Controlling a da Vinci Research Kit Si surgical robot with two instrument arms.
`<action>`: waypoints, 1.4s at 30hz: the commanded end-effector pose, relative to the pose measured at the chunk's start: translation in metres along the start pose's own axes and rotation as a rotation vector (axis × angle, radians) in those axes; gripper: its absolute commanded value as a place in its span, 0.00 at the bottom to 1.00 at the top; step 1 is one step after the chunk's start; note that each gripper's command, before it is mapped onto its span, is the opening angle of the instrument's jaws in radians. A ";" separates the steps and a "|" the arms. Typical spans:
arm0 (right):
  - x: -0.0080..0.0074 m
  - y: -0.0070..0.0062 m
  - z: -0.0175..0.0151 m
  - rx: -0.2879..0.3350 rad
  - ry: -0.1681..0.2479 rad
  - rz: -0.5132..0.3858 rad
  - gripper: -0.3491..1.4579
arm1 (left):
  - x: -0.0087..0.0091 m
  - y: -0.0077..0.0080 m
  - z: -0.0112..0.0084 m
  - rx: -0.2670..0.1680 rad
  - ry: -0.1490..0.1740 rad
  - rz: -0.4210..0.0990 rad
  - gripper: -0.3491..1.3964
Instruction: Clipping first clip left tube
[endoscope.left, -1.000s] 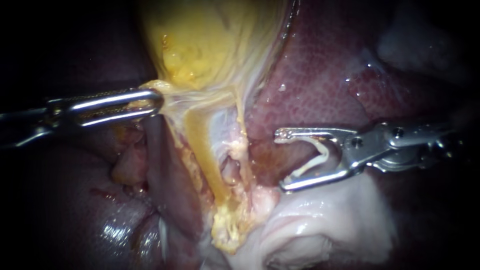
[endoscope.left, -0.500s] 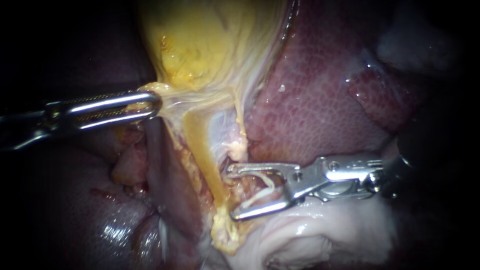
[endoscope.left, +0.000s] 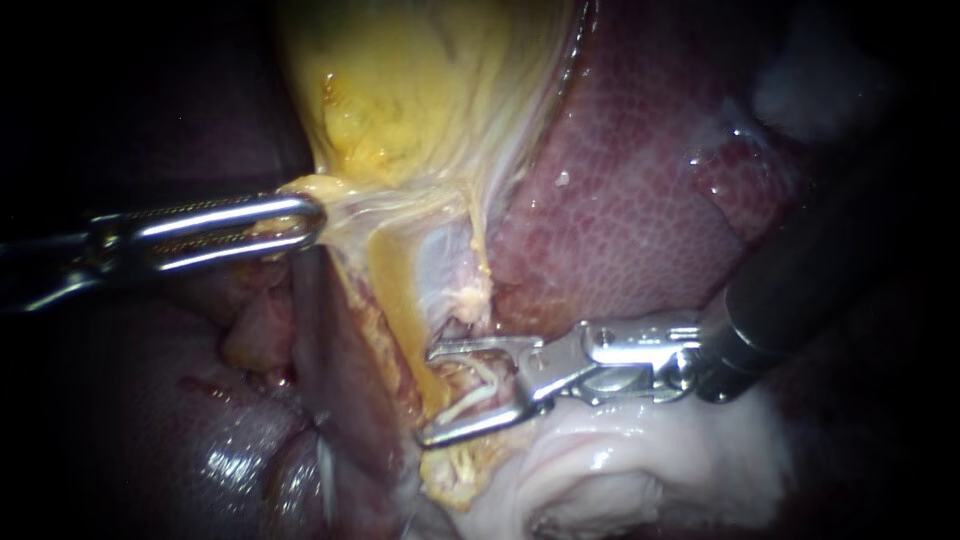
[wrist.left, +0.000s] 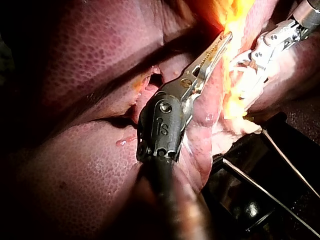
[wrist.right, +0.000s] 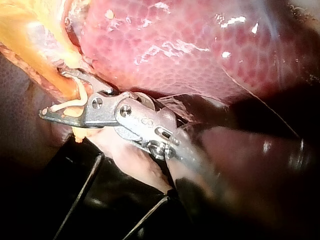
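The yellow gallbladder hangs at the top. Its neck is pulled leftward by my left instrument, whose jaws are shut on the tissue; they also show in the left wrist view. From the neck the yellow left tube runs down, with a thinner pale strand beside it on the right. My right instrument comes in from the right with open jaws that carry a white clip. The jaws straddle the lower part of the left tube. The right wrist view shows the same jaws and clip at the yellow tube.
Red mottled liver fills the upper right behind the right instrument. Pale whitish tissue lies under its jaws. Darker liver lies at the lower left. Yellow ragged fat hangs at the tube's lower end.
My right instrument has moved left and down from over the liver, and its open jaws with the clip now reach the left tube. The left instrument has held its grip in place.
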 end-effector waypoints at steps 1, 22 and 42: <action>0.0001 -0.0001 -0.0001 0.014 0.000 0.007 0.52 | 0.0000 0.0000 0.0001 0.002 0.000 0.000 0.00; 0.0008 0.0030 -0.0034 0.044 0.012 0.102 0.52 | 0.0002 0.0003 0.0000 0.020 0.004 0.000 0.00; -0.0009 0.0008 0.0006 0.167 0.013 0.113 0.52 | 0.0001 0.0007 0.0005 0.035 0.007 0.006 0.00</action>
